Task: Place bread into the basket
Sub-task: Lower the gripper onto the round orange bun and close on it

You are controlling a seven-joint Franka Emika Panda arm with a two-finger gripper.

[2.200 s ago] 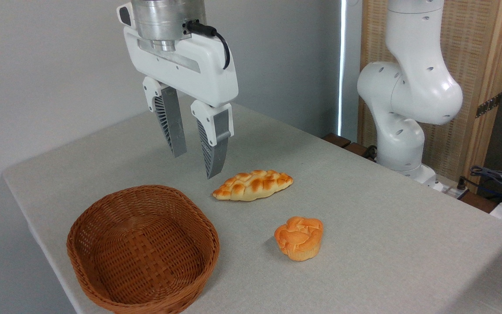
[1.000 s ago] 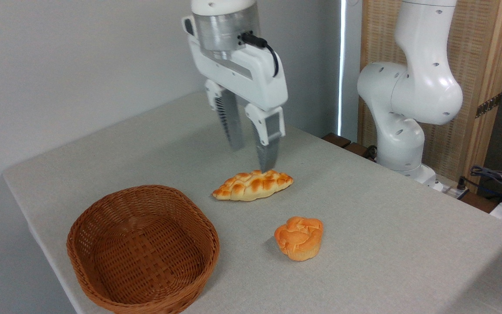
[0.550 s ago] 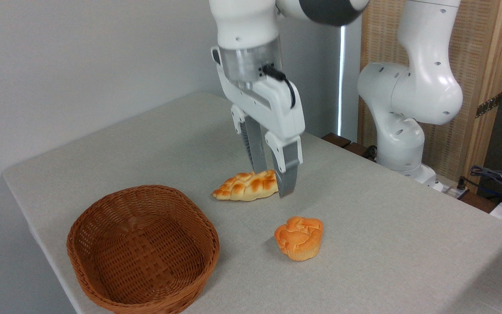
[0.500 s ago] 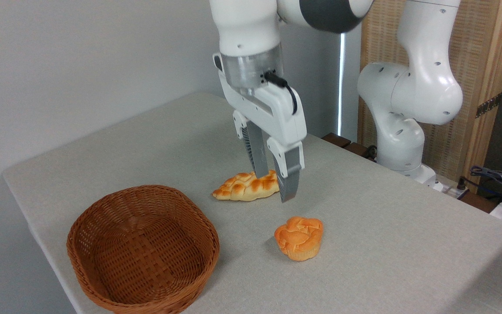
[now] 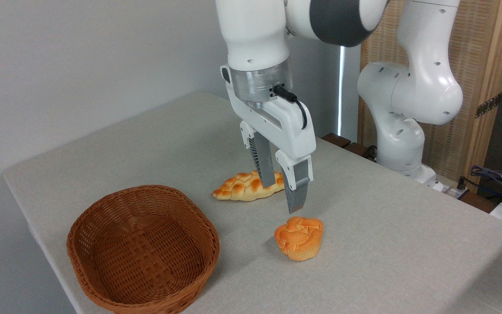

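Claw [image 5: 282, 197] covering braided loaf's [image 5: 242, 187] right end, bread [image 5: 299, 237] unobstructed

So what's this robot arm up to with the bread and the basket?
A white robot arm is reaching down over a table with its gripper open and empty. It hangs just above and behind the small round bun, apparently about to pick it up. A longer braided loaf lies partly behind the fingers, untouched as far as I can tell. The wicker basket at the left has nothing in it yet.
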